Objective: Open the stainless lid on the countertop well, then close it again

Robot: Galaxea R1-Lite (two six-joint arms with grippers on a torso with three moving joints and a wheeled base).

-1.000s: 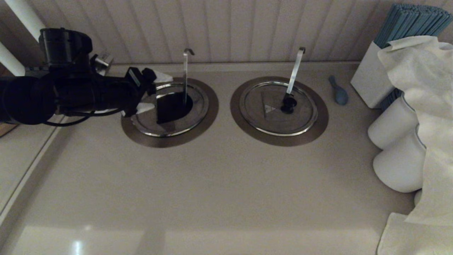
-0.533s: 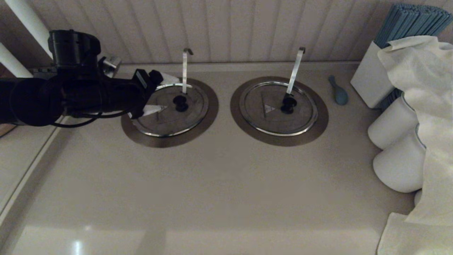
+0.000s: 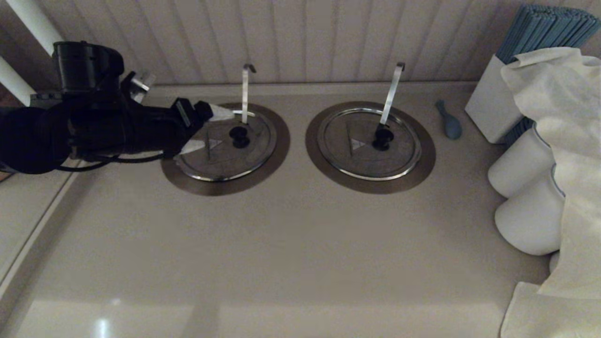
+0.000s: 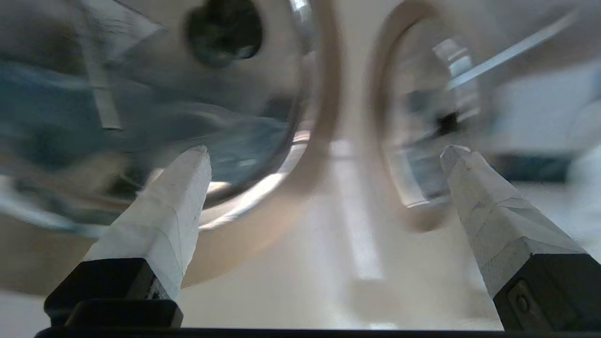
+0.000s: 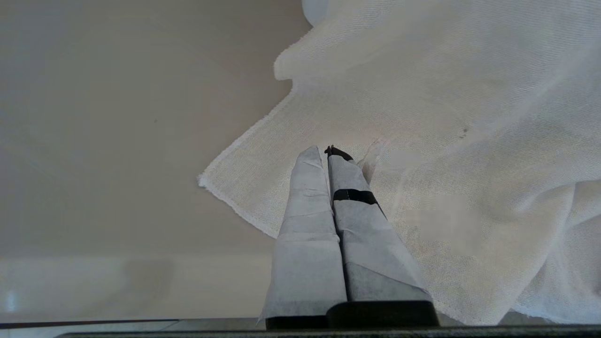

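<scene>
My left pincer (image 3: 210,129) hangs with jaws wide apart and empty over the left edge of the stainless lid (image 3: 225,145), which lies flat, covering the countertop well (image 3: 277,155) on the desk (image 3: 281,244). My right pincer (image 5: 328,155) is pressed together above a white cloth (image 5: 446,141).

A beige table (image 3: 291,244) fills the view, backed at twelve o'clock by a pale vertical-panelled wall (image 3: 328,37). Soft light glints off the table at seven o'clock. White cloth (image 3: 558,155) drapes at three o'clock.
</scene>
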